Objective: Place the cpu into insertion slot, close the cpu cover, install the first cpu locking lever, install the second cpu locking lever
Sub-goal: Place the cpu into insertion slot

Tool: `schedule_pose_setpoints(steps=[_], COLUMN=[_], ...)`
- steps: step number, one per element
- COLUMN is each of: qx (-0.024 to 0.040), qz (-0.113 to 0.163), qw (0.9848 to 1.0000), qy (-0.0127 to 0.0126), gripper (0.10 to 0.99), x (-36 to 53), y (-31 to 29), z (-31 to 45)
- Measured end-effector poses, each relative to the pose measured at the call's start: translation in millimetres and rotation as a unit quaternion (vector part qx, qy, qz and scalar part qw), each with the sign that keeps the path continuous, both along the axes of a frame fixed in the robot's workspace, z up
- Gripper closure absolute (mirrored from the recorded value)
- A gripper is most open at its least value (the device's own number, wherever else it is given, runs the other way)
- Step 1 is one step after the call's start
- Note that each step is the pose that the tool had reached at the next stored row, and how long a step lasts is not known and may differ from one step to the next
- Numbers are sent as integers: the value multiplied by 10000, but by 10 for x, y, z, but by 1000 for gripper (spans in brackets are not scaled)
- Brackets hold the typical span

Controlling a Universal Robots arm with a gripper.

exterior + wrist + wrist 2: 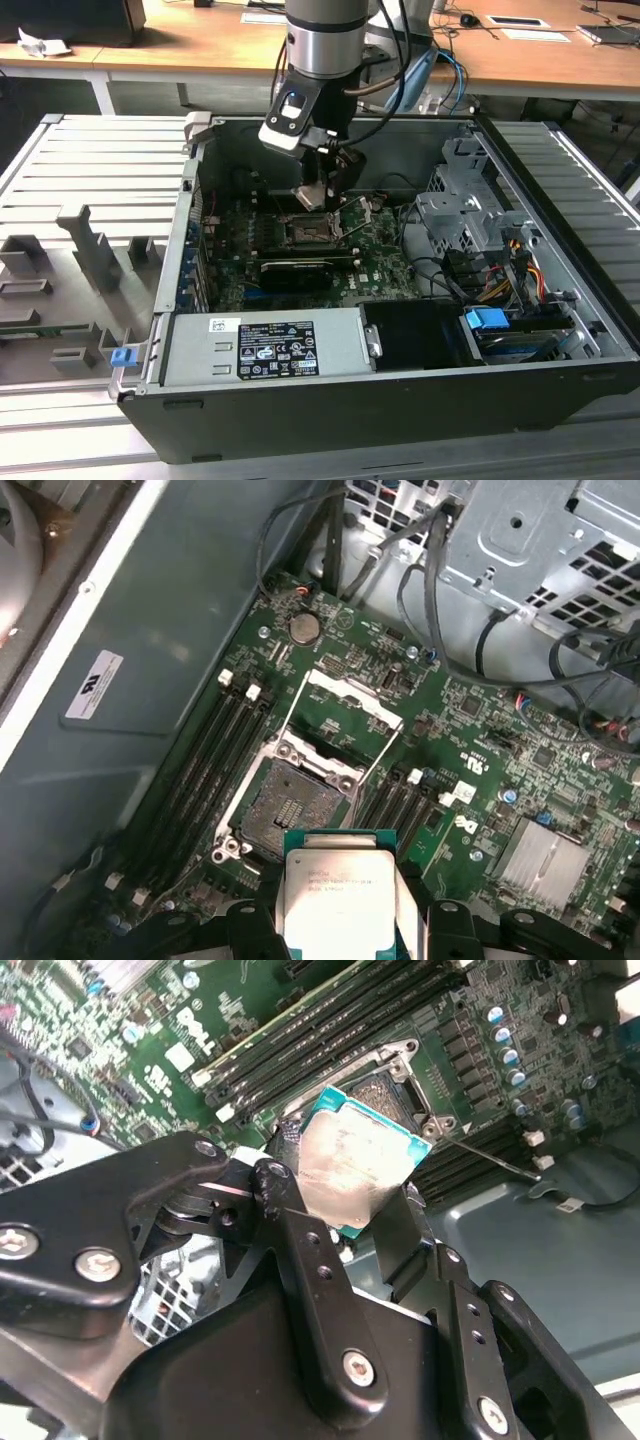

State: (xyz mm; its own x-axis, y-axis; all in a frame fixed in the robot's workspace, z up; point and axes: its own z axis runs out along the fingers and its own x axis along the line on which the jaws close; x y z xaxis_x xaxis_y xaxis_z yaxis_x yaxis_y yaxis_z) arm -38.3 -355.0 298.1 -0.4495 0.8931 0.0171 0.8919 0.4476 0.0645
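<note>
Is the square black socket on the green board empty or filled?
Empty. The square black socket shows a bare dark centre; the pincer holds the small silver-topped square chip clear of it.

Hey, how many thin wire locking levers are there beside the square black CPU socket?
2. One thin wire lever runs along the square black socket's side nearer the grey case wall; the other lever along the opposite side, nearer the finned silver heatsink. None seems hidden.
</note>
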Motion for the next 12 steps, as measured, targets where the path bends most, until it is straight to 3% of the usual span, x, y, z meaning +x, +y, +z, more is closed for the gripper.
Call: schedule_pose_setpoints(steps=[2, 5, 7, 10, 12], qx=[0, 0, 1, -1, -1], qz=[-255, -698, -855, -1294, -1445], qw=[9997, 9976, 9963, 9916, 9895], qy=[16, 30, 32, 36, 43], gripper=[557, 557, 557, 557, 557], x=[0, 1, 0, 0, 0], y=[0, 0, 0, 0, 0], z=[-50, -116, -134, -229, -269])
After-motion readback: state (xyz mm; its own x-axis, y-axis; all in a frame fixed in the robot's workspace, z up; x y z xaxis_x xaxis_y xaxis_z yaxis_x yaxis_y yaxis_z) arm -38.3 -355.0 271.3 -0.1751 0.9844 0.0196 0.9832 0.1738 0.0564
